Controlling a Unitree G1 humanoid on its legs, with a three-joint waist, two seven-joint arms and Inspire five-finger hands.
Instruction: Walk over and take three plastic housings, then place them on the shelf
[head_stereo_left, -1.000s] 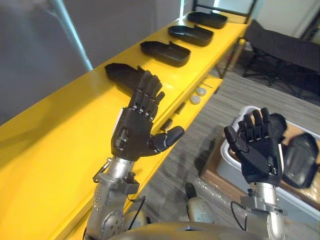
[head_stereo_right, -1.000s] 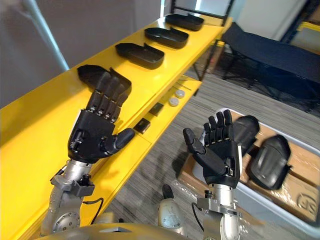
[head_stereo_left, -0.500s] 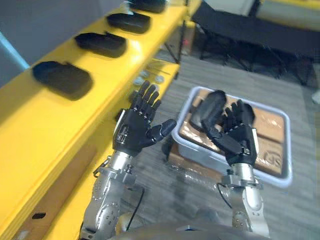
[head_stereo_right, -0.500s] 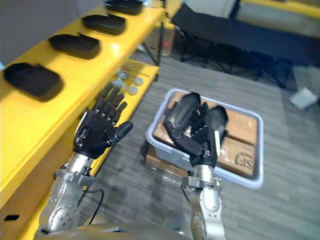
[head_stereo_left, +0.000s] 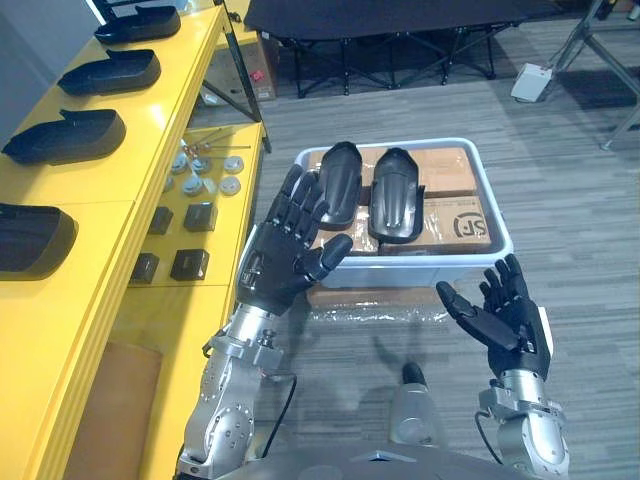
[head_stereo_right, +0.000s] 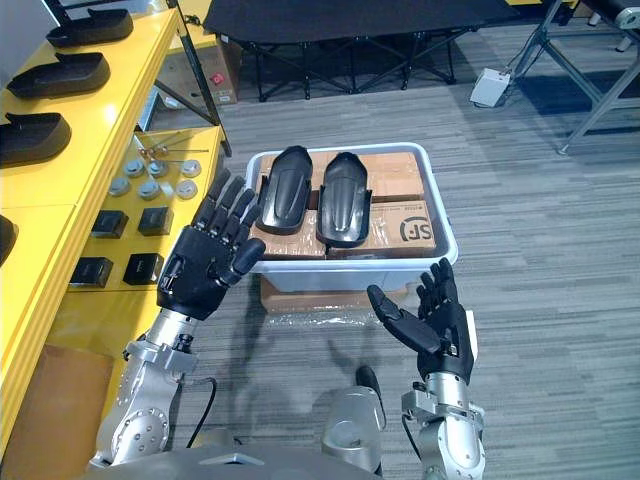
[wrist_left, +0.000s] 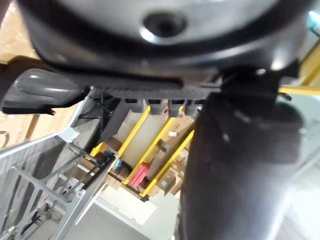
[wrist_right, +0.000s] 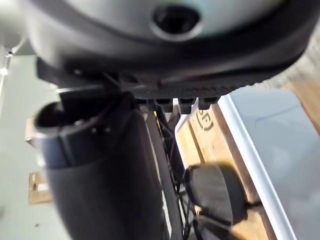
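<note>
by the bin (head_stereo_left: 400, 145), left hand (head_stereo_left: 275, 265) released, partly masking a housing (head_stereo_left: 342, 190), right hand (head_stereo_left: 505, 320) released

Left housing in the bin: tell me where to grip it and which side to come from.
Probably its near end, from above, with the open left hand. The left housing lies lengthwise, hollow side up, in the bin; the right housing sits close beside it, crowding that long edge, while the near end looks free.
</note>
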